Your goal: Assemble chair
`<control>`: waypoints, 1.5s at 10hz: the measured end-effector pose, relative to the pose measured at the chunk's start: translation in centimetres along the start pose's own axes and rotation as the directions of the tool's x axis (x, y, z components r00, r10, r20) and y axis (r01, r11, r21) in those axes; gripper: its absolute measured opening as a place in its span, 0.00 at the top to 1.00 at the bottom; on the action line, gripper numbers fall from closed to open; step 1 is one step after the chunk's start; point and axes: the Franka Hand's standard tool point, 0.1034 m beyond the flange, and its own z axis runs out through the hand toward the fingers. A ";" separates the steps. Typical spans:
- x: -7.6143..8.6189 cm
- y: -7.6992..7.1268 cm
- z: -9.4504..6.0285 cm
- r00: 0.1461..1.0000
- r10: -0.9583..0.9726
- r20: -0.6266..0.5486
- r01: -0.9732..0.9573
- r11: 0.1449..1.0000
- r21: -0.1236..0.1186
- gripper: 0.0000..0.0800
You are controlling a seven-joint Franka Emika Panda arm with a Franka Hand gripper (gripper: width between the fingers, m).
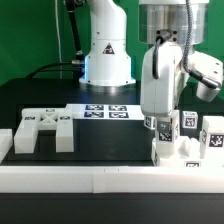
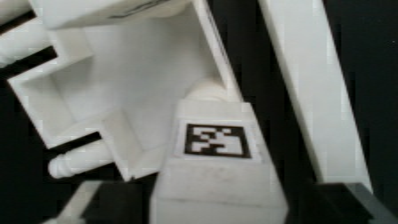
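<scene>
My gripper [image 1: 163, 120] is low over the cluster of white chair parts [image 1: 180, 148] at the exterior view's right. In the wrist view a white leg block with a square tag [image 2: 217, 140] fills the space between the jaws, and my gripper [image 2: 217, 210] is opening around it. The fingers themselves show on either side of the block. Beyond it lies a white chair panel with raised edges [image 2: 107, 90]. A notched white frame [image 1: 40, 130] lies flat at the exterior view's left. More tagged blocks [image 1: 213, 135] stand at the far right.
The marker board [image 1: 105, 112] lies flat in the middle of the black table. A long low white border rail [image 1: 100, 178] runs along the front edge. The arm's base [image 1: 107, 55] stands at the back.
</scene>
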 end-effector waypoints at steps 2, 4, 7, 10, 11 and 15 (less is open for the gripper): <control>0.0 0.0 0.0 0.991 -0.135 0.000 0.135 0.991 0.000 0.20; -0.1 0.0 0.0 0.929 -0.369 0.000 0.369 0.929 0.000 0.19; -0.1 0.0 0.0 0.824 -0.567 -0.002 0.567 0.824 0.004 0.19; -0.1 0.0 0.0 0.687 -0.727 -0.003 0.727 0.687 0.004 0.19; -0.1 -0.1 -0.1 0.629 -0.778 -0.004 0.778 0.629 0.005 0.19; 0.0 0.5 -0.2 0.265 -0.963 -0.058 0.964 0.263 0.033 0.19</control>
